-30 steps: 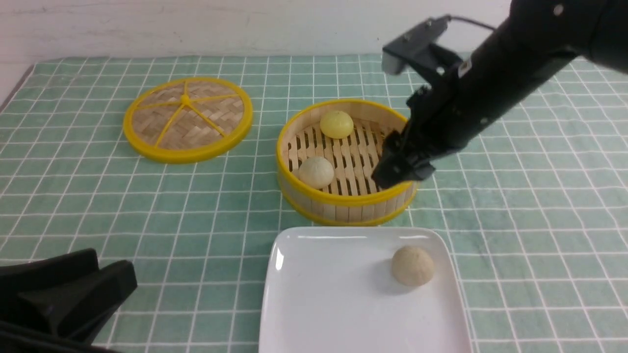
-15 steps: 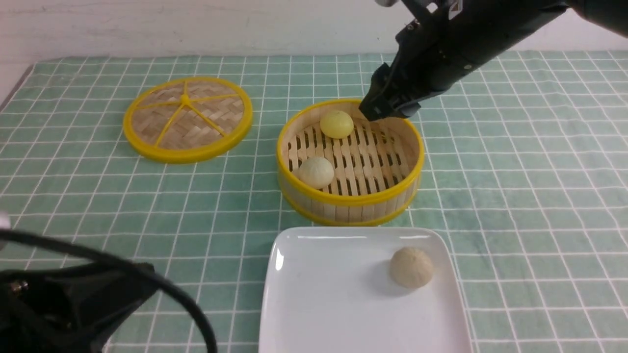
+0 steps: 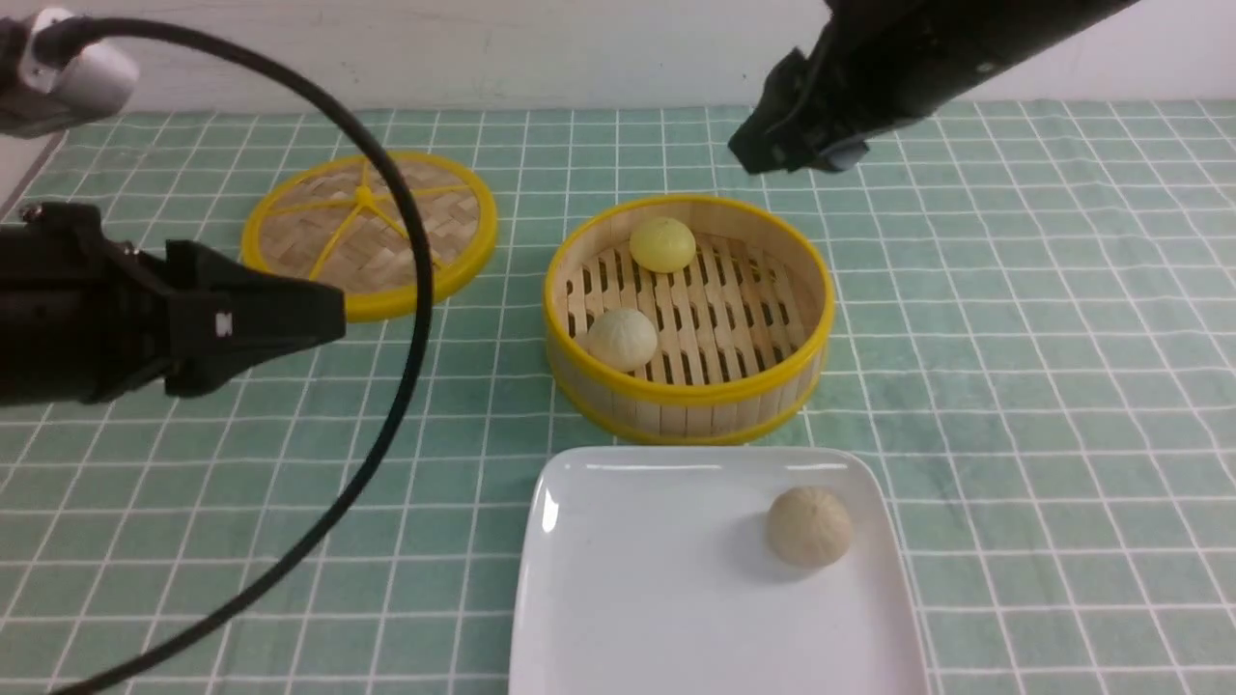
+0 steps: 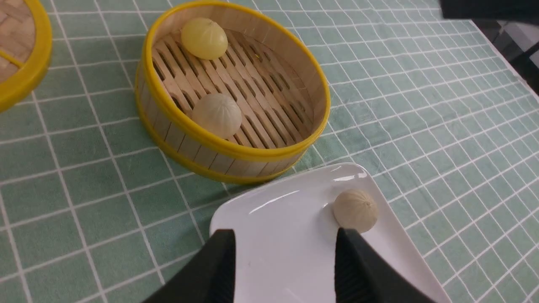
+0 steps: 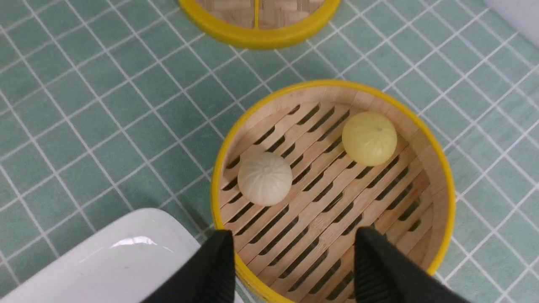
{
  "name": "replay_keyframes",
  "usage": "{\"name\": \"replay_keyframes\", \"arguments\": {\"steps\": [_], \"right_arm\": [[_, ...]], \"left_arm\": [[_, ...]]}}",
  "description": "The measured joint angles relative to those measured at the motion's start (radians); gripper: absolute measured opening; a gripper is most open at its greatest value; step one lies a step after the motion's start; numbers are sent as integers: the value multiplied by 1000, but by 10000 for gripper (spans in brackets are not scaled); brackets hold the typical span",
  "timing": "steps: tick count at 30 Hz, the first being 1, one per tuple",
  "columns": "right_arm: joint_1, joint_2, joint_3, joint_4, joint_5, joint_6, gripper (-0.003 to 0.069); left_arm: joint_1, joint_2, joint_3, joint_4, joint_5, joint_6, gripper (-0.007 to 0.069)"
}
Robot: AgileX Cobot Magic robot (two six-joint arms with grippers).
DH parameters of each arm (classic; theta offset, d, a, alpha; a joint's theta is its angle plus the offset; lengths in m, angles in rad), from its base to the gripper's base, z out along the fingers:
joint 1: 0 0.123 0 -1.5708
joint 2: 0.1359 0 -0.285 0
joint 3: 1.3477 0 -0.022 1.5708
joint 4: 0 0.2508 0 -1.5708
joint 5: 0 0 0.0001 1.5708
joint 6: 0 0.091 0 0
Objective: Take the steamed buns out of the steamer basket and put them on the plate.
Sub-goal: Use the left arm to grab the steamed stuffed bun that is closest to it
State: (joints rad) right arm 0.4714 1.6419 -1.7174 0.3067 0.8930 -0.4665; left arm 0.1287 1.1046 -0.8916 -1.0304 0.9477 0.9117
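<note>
My left gripper (image 3: pixel 323 314) hangs well to the left of the steamer basket (image 3: pixel 676 391), up in the air. Its jaws are parted and there is nothing between them. From its own camera it looks aimed towards the basket's near side.

Inside the basket two buns are left to move. The cream bun (image 3: pixel 622 339) sits at the near left of the floor, and the yellow bun (image 3: pixel 662 244) rests against the far wall. Just in front of the basket lies the plate (image 3: pixel 618 598), and the plated bun (image 3: pixel 809 525) is already on its right half, so I judge the job a third done.

My right gripper (image 3: pixel 792 154) hovers high over the basket's far right rim, jaws wide and empty. Both remaining buns lie below it, the yellow one closer.
</note>
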Motion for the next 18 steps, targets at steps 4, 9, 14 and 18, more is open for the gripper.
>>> {"name": "replay_keyframes", "arguments": {"steps": [4, 9, 14, 18], "right_arm": [[0, -122, 0, -4, 14, 0, 390], [0, -255, -2, -33, 41, 0, 390], [0, -411, -5, -82, 138, 43, 390], [0, -472, -5, -111, 209, 84, 390]], "left_arm": [[0, 64, -22, -81, 10, 120, 348], [0, 110, -28, -145, 12, 185, 348], [0, 211, -51, -123, 34, 189, 348], [-4, 267, -138, -75, 104, 120, 348]]}}
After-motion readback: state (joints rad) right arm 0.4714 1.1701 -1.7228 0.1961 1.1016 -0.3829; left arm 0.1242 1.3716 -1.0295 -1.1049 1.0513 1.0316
